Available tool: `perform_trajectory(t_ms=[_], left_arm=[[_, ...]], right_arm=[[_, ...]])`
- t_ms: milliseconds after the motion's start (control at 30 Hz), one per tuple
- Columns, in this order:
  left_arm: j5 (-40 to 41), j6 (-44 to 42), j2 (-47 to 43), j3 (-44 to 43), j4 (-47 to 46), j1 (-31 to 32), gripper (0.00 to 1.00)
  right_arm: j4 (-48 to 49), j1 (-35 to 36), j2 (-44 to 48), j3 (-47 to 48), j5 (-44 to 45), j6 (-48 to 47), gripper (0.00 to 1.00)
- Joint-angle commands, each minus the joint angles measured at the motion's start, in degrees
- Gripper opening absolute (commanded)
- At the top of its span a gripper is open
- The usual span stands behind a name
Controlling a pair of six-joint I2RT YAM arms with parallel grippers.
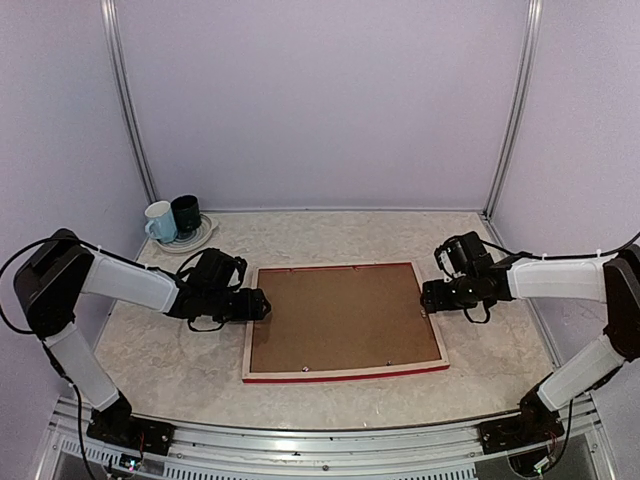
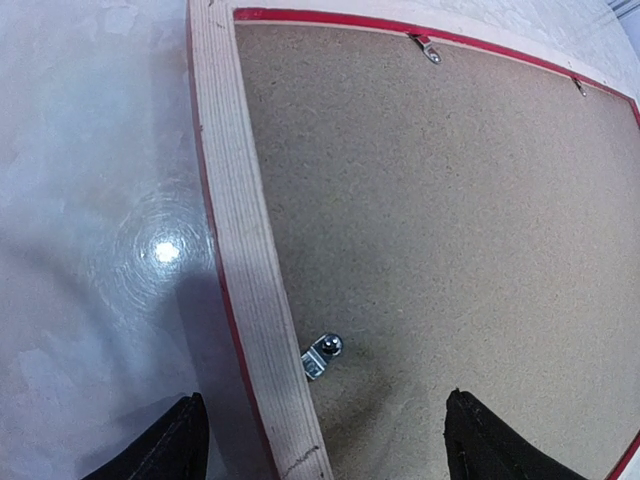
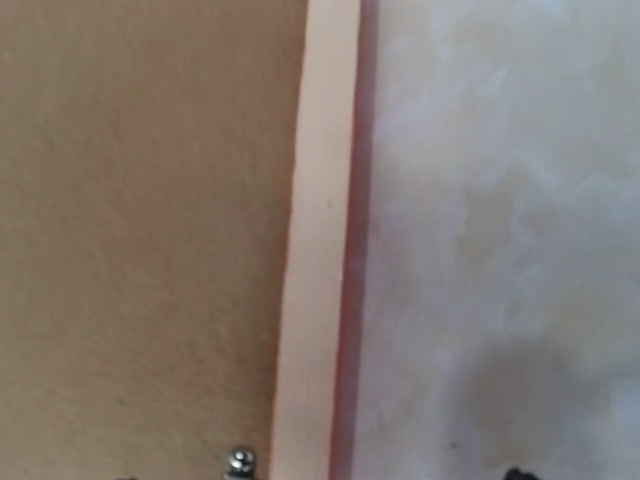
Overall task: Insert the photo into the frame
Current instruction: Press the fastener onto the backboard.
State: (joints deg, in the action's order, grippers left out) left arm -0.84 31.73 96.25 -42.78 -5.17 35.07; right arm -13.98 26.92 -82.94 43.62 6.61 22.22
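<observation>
The frame (image 1: 345, 372) lies face down in the middle of the marble-look table (image 1: 480, 370), its brown backing board (image 1: 340, 315) showing. The left gripper (image 1: 262, 304) sits over the frame's left rail with its fingers spread to either side of the rail. The right gripper (image 1: 424, 296) is at the right rail, its fingers also spread. Two mugs (image 1: 172, 218) stand in the far left corner

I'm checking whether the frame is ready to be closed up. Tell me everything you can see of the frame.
The frame is a large thin rectangle of pale wood with red edges, lying flat and face down on the marbled table. A brown backing board fills its opening, with small metal clips by the rails. The left gripper and right gripper hover open at its short sides; contact is unclear.
</observation>
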Motion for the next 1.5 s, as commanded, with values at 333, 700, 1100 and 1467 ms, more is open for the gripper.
perform_trajectory(t_ms=[333,700,1100,1467], left_arm=[[-1.4,-0.5,2.4,0.9,0.0,0.5,0.8],[-2.0,-0.5,3.6,0.5,-0.2,0.7,0.8],[-2.2,-0.7,4.4,0.2,0.0,0.6,0.8],[-2.4,-0.7,4.7,0.0,0.1,0.6,0.8]], right_arm=[[-0.9,-0.3,-3.8,1.2,-0.3,-0.2,0.63],[0.2,-0.3,-6.5,1.6,-0.6,-0.4,0.61],[0.6,-0.3,-8.2,1.7,-2.1,-0.7,0.55],[-1.2,-0.3,-5.1,2.3,-4.1,-0.2,0.55]])
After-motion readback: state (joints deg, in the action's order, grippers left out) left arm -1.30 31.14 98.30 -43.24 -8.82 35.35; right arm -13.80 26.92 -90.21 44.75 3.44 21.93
